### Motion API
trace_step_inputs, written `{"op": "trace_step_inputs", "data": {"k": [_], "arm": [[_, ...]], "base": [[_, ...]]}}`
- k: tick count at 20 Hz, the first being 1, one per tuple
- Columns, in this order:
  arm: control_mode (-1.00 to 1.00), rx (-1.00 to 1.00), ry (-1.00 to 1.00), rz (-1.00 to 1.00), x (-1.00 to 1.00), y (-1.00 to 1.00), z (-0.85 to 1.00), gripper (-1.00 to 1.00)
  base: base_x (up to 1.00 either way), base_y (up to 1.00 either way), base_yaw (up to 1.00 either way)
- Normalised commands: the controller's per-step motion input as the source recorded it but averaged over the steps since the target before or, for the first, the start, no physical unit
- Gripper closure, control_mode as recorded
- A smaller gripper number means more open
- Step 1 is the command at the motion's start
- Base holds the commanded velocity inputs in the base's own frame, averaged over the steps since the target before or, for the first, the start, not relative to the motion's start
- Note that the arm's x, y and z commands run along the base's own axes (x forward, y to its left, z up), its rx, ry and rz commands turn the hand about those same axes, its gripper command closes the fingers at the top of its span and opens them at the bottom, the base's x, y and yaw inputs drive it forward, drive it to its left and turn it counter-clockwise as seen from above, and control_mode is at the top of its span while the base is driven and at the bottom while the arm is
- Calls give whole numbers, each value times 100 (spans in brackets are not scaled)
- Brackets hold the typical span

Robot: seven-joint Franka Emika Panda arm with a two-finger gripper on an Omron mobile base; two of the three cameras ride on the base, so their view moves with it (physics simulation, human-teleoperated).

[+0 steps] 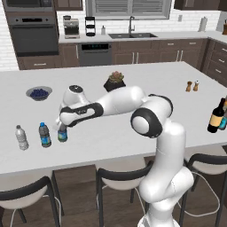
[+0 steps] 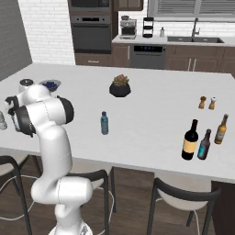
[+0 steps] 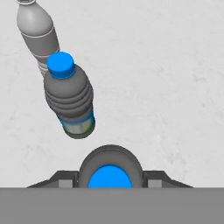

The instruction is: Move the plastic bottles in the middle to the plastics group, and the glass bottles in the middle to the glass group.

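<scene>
The robot's claw (image 1: 61, 125) stood clamped on a dark grey plastic bottle (image 1: 62, 133) at the left end of the white island counter (image 1: 146, 115), the bottle upright on the surface with its long axis vertical and its blue cap up between the fingers. The hand view looked straight down that cap (image 3: 109, 176), a fingertip (image 3: 65, 183) on either side of the bottle's shoulder, and showed a second grey blue-capped bottle (image 3: 70, 103) just beyond the claw, with the clear white-capped bottle (image 3: 37, 33) farther out on the same line. The left base view set those two standing upright beside the held one. The right base view alone took in a paler blue plastic bottle (image 2: 104, 123) upright mid-counter, well away from the claw, and, at the far right end, the dark wine bottle (image 2: 189, 141) upright next to a teal bottle (image 2: 204, 145) and an amber bottle (image 2: 221, 130).
</scene>
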Motion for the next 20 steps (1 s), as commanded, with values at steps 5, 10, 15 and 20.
{"op": "trace_step_inputs", "data": {"k": [5, 10, 15, 20], "arm": [[-100, 0, 0, 0, 9, 0, -9, 100], [-100, 0, 0, 0, 0, 0, -20, 100], [-100, 0, 0, 0, 0, 0, 0, -100], [-100, 0, 0, 0, 0, 0, 0, -100]], "base": [[0, 0, 0], [0, 0, 0], [0, 0, 0], [0, 0, 0]]}}
